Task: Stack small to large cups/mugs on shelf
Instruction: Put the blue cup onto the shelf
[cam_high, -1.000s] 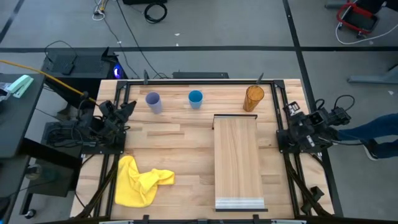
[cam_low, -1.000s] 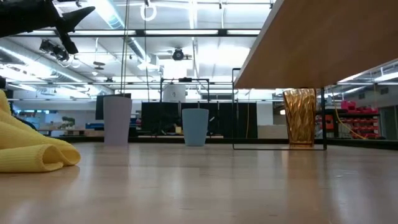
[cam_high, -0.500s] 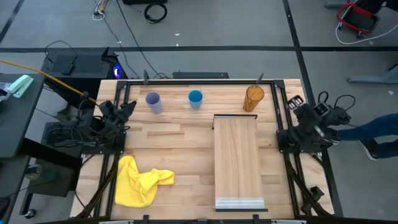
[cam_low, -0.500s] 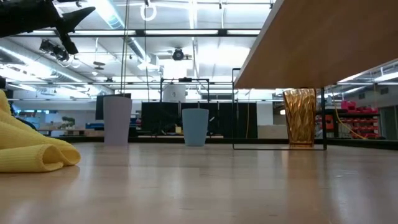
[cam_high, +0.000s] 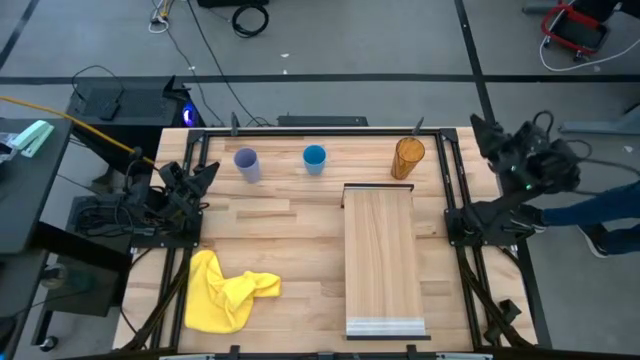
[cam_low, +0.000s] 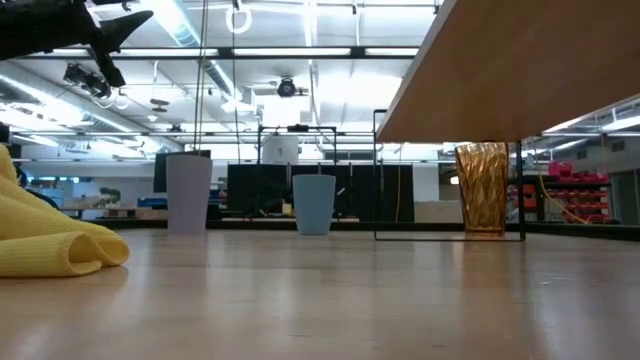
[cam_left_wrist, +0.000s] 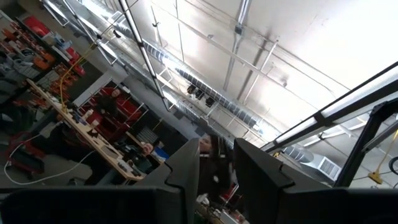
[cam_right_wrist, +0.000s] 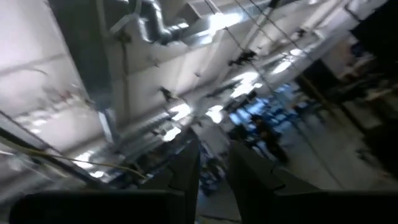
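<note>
Three cups stand upright in a row on their bases near the table's far edge: a lavender cup (cam_high: 246, 164) (cam_low: 188, 193), a shorter blue cup (cam_high: 314, 159) (cam_low: 314, 204) and an amber tumbler (cam_high: 407, 157) (cam_low: 482, 188). The pale wooden shelf (cam_high: 383, 260) runs from mid-table to the near edge, raised on thin black legs (cam_low: 377, 175). My left gripper (cam_high: 205, 171) rests at the table's left edge, slightly open and empty. My right gripper (cam_high: 480, 129) is raised beyond the table's far right corner, slightly open and empty.
A crumpled yellow cloth (cam_high: 226, 290) (cam_low: 50, 240) lies at the near left. Black frame rails (cam_high: 455, 200) run along both table sides. Bare tabletop (cam_high: 280, 215) lies between the cups, the cloth and the shelf. A person's leg (cam_high: 600, 210) shows off the right side.
My right arm has lifted from its rest at the table's right edge and swung up and toward the far edge, so its gripper now sits beyond the far right corner. The cups, the shelf and the left arm have kept still.
</note>
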